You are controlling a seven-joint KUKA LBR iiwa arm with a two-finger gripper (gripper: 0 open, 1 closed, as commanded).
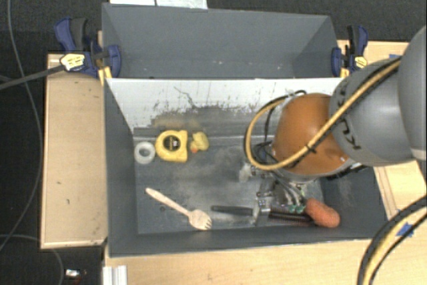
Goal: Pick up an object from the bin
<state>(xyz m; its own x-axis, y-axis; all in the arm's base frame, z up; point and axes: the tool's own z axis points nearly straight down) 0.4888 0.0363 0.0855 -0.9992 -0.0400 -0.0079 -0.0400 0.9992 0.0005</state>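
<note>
My gripper point(265, 199) hangs low over the bin's front right part, just below the orange dome. Right under it lies a slim black rod point(230, 210), pointing left along the front wall. A tool with a thick orange-red handle point(323, 214) lies just to the gripper's right, its dark neck running under the gripper. Whether the rod and the handle belong to one tool is hidden by the gripper. I see nothing held.
A pale wooden fork point(179, 207) lies on the front left floor. Further back on the left sit a yellow tape measure point(171, 145), a small yellow lump point(199, 141) and a white tape roll point(145, 153). The arm and cables cover the bin's right side.
</note>
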